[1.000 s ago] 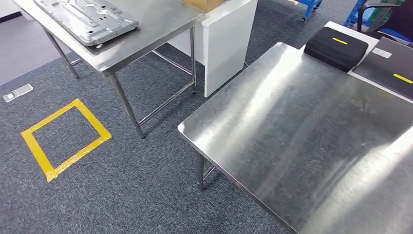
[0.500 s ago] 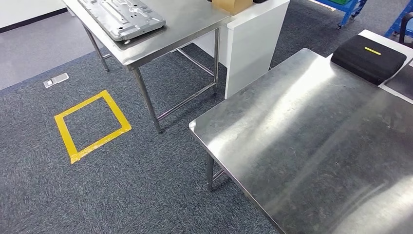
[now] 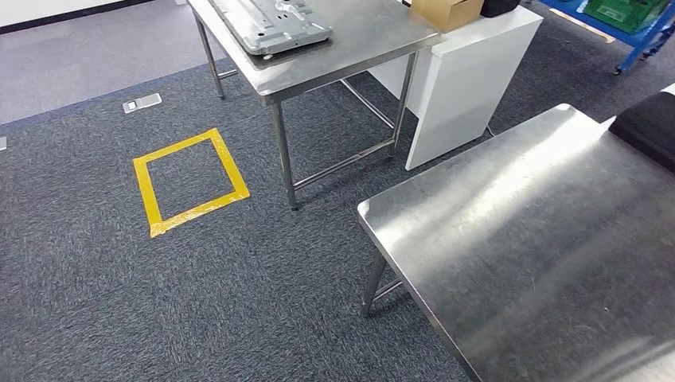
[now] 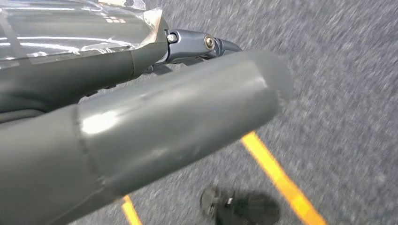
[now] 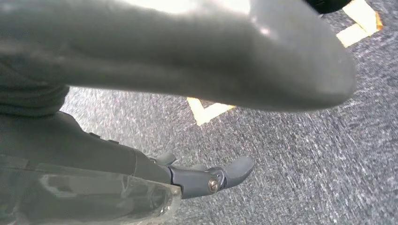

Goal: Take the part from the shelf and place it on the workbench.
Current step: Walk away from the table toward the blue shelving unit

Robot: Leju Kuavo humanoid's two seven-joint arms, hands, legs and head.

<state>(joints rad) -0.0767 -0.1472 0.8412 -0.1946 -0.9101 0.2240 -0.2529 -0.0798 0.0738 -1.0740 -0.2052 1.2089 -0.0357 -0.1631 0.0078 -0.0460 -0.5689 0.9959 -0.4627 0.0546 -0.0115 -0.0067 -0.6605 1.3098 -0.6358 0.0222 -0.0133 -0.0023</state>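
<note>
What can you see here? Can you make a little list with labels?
floor: dark carpet with a yellow tape square
near table: bare steel workbench
far table: steel table bearing a grey metal part
beside it: white cabinet with a cardboard box on top
left hand: holds nothing
right hand: holds nothing

No text, label, brand, number or sign can be read in any view. The only marking is a yellow tape square (image 3: 191, 183) on the grey carpet, which carries no lettering. The metal part (image 3: 271, 22) on the far steel surface (image 3: 358, 48), the cardboard box (image 3: 447, 11) and the near steel surface (image 3: 541, 239) show no legible print.
</note>
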